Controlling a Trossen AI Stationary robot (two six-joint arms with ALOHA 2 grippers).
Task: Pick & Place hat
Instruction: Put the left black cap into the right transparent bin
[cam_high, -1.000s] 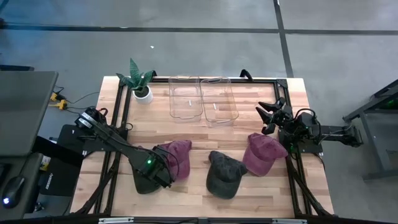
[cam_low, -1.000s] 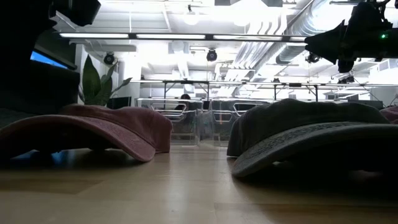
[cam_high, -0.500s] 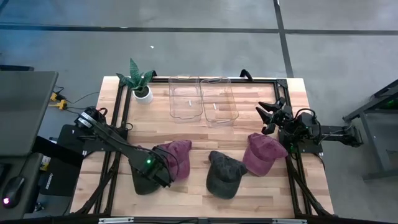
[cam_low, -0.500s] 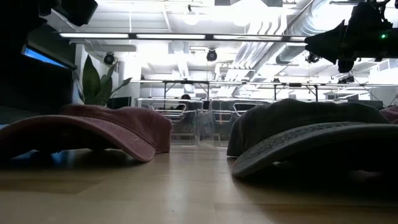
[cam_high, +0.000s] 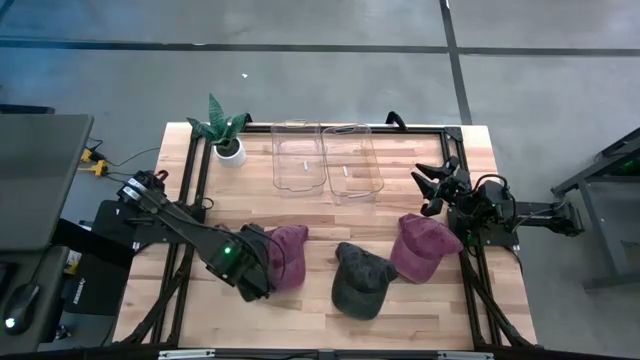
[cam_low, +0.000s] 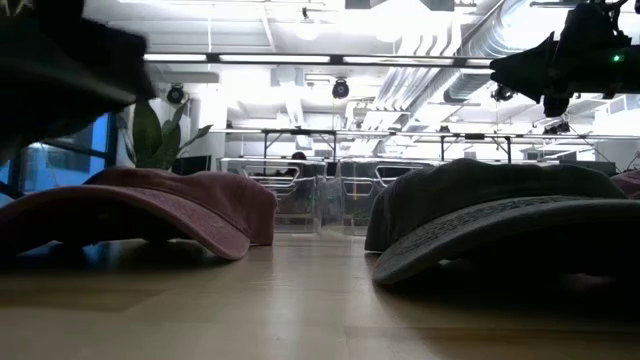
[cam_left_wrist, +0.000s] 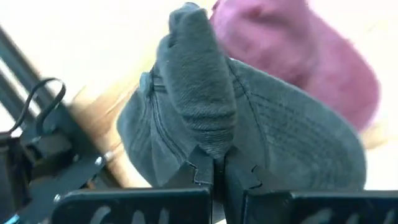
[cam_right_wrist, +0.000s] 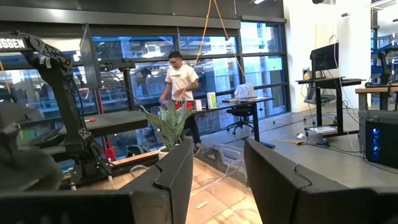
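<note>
Pinching a fold of the grey hat (cam_left_wrist: 249, 137) between its closed fingers, the left gripper (cam_left_wrist: 217, 171) held that hat raised above the near-left part of the wooden table (cam_high: 320, 215), as the left wrist view showed; in the high view the left gripper (cam_high: 250, 270) lay just left of the maroon hat (cam_high: 283, 250), overlapping its edge. A second dark grey hat (cam_high: 360, 280) rested on the table near the middle, and a pink hat (cam_high: 425, 245) lay to its right, touching it. The right gripper (cam_high: 435, 185) hung at the right side, beyond the pink hat, its fingers (cam_right_wrist: 180, 171) spread apart and holding nothing. Two clear containers (cam_high: 325, 160) stood side by side at the far middle, with a potted plant (cam_high: 225, 130) at the far left. In the right wrist view a person (cam_right_wrist: 180, 87) stood in the room beyond the table.
</note>
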